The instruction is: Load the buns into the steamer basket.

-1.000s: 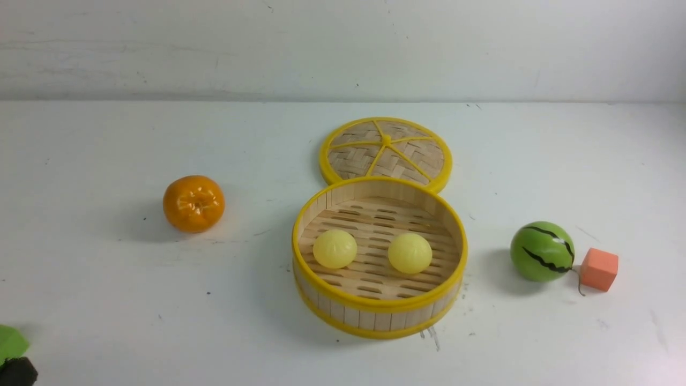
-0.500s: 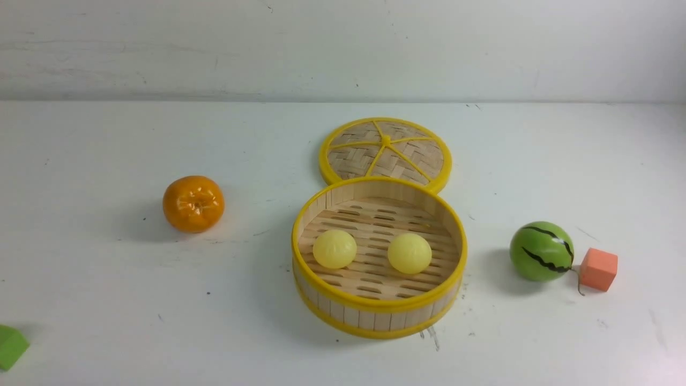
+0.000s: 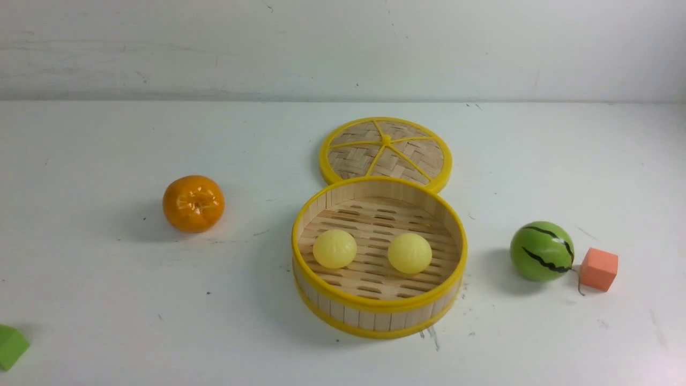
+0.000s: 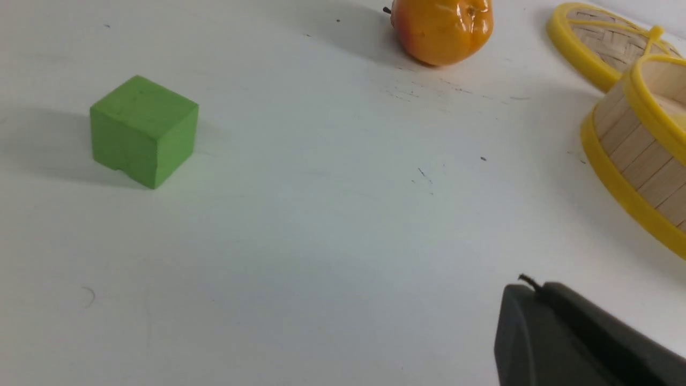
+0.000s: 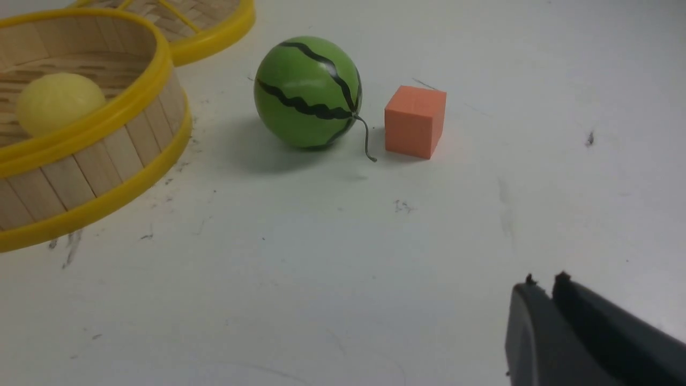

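Note:
The two pale yellow buns (image 3: 334, 249) (image 3: 409, 253) lie side by side on the slatted floor of the steamer basket (image 3: 378, 306), which stands in the middle of the table. Neither gripper shows in the front view. In the left wrist view my left gripper (image 4: 528, 284) hangs shut and empty over bare table, well away from the basket wall (image 4: 638, 166). In the right wrist view my right gripper (image 5: 544, 281) has its fingers almost together, with a hairline slit at the tips and nothing between them. One bun (image 5: 59, 102) shows there inside the basket (image 5: 107, 155).
The woven lid (image 3: 386, 153) lies flat just behind the basket. An orange tangerine (image 3: 193, 203) sits to the left. A green watermelon ball (image 3: 542, 251) and an orange cube (image 3: 598, 269) sit to the right. A green cube (image 3: 10, 347) is at the near left edge.
The dark tip of my left gripper, seen beside the green cube at the lower left a second ago, has drawn back out of the front view. Buns and basket have not moved.

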